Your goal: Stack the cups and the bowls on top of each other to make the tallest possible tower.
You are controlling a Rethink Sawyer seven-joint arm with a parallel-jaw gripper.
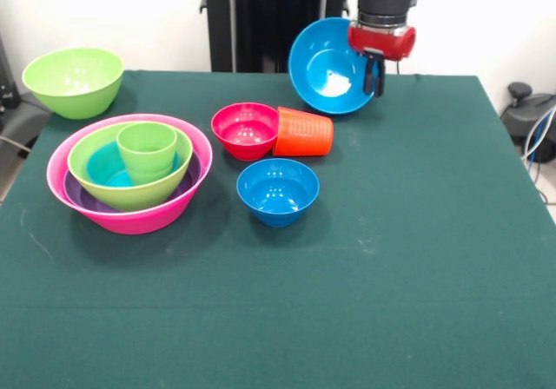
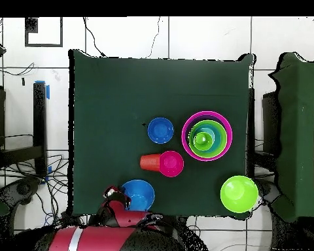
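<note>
My gripper [image 1: 374, 69] is shut on the rim of the large blue bowl [image 1: 326, 66], which hangs tilted on its side above the table's far edge; it also shows in the overhead view [image 2: 139, 194]. The huge pink bowl [image 1: 130, 205] holds the purple bowl [image 1: 80, 195], a lime-green bowl [image 1: 130, 191], the teal bowl [image 1: 106, 165] and the short lime-green cup [image 1: 148, 148] nested inside. The small red bowl [image 1: 246, 129] touches the orange cup [image 1: 305, 132], which lies on its side. The small blue bowl [image 1: 277, 190] stands in front of them. A second lime-green bowl [image 1: 74, 80] stands at the far left.
The green table [image 1: 417, 259] has open cloth on its right and near side. The black pedestal [image 1: 261, 16] stands behind the far edge. Cables and chairs surround the table in the overhead view.
</note>
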